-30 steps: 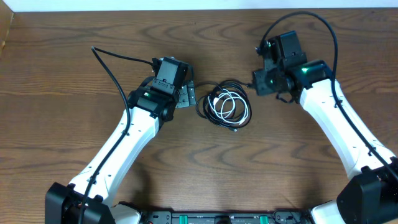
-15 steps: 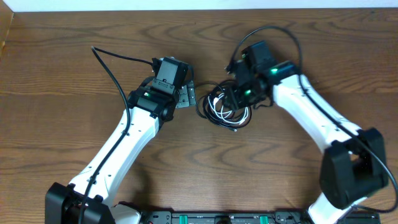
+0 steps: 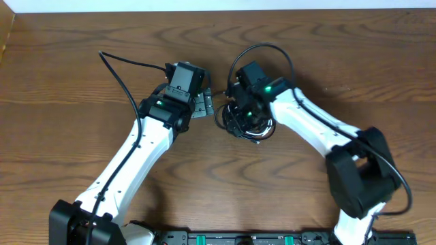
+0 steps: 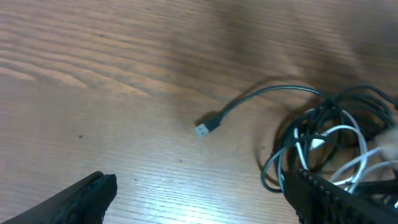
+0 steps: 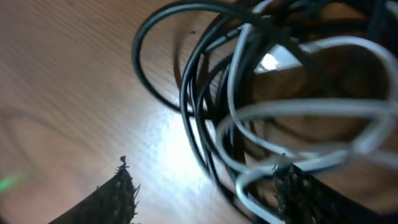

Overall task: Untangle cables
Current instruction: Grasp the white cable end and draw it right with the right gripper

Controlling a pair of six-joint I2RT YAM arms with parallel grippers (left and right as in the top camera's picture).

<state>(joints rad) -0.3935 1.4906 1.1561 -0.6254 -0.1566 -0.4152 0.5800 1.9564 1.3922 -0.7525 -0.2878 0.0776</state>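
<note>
The cables (image 3: 261, 133) lie as one tangled bundle of black and white loops at the table's middle. My right gripper (image 3: 242, 116) is down over the bundle and covers most of it. In the right wrist view its jaws (image 5: 205, 196) are open, with black strands (image 5: 193, 118) and white loops (image 5: 298, 112) between and just ahead of the fingers. My left gripper (image 3: 204, 105) rests just left of the bundle. In the left wrist view its jaws (image 4: 199, 199) are open and empty, the bundle (image 4: 323, 137) sits by the right finger, and one black plug end (image 4: 208, 124) trails free.
A thick black cord (image 3: 126, 64) runs from the left arm across the back left of the wooden table (image 3: 82, 136). Another thick cord (image 3: 262, 47) arcs over the right wrist. The table's far edge (image 3: 218, 11) runs along the top.
My right arm has swung left from the back right and come down onto the cable bundle. My left arm has not moved.
</note>
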